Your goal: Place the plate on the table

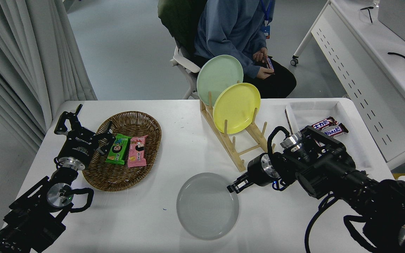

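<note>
Plate (207, 205), round, pale grey, glossy, was held tilted by its rim, low over the white table (174, 147) toward its near edge, right of centre. Right end effector (233, 187) sat at the plate's upper right rim, fingers drawn close together, pinching the rim. Left end effector (69, 119) was parked at the left, beside the wicker basket (127, 175), fingers spread apart and empty. Basket held two snack packets side by side, one green (117, 149), one pink (137, 151). Wooden rack (239, 144) stood behind the grey plate, carrying a yellow plate (237, 107) on edge and a mint green plate (218, 77) behind it. White tray (329, 105) at the table's far right corner held chocolate bars (329, 127), partly hidden by the right arm. Person in a blue top (230, 31) sat beyond the far side, hands (263, 65) holding a small wrapped bar. Long white desk (381, 52) stood at the upper right.
</note>
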